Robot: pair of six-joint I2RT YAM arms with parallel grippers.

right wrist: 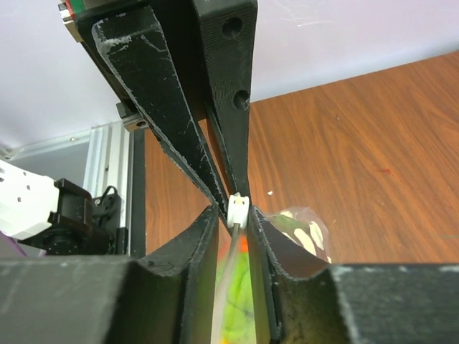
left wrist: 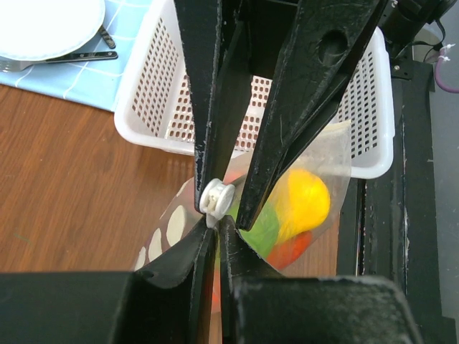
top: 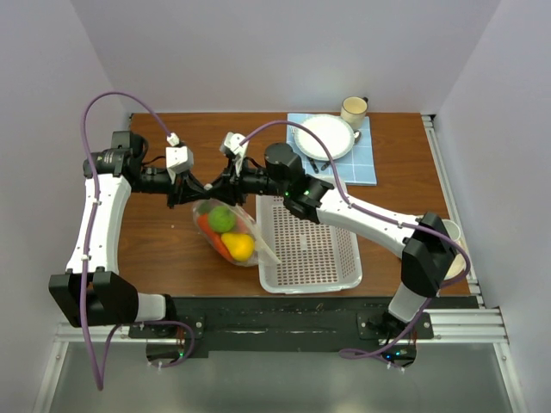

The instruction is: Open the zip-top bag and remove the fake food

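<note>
At the basket's (top: 269, 258) nine o'clock, the zip-top bag (left wrist: 168, 229) is pinched by the left gripper (left wrist: 216, 223), its slider (left wrist: 216, 197) by the right gripper (right wrist: 239, 212).

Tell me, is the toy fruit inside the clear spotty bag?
Inside: the yellow plastic pear and green plastic apple show through the clear spotty bag.

We're counting now: one bag (top: 258, 245), and three pieces showing inside it, one apple (top: 222, 218), one pear (top: 240, 247), one carrot (top: 213, 237); then one basket (top: 312, 281), one plate (top: 325, 136), one mug (top: 354, 109), one mat (top: 362, 163).
</note>
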